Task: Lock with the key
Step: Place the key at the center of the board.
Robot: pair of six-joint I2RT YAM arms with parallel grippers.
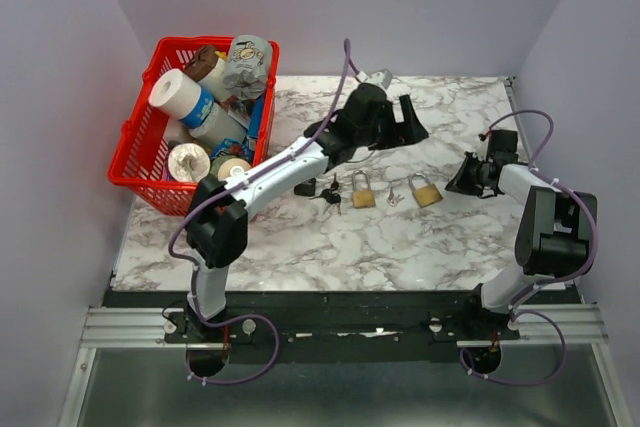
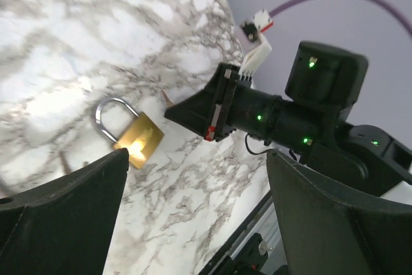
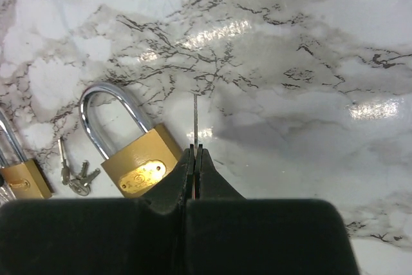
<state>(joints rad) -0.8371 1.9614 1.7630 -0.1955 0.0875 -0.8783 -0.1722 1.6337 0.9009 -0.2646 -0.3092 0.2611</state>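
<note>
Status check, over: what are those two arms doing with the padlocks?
Left tool open, empty. Right tool shut beside padlock, thin sliver at its tips, maybe a key. Second padlock, loose keys alongside. Nothing in the way.

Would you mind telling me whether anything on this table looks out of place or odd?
Nothing looks spilled or broken. The red basket is heaped above its rim and sits askew at the left edge of the table. The left padlock and the right padlock lie flat, loose keys between them.
</note>
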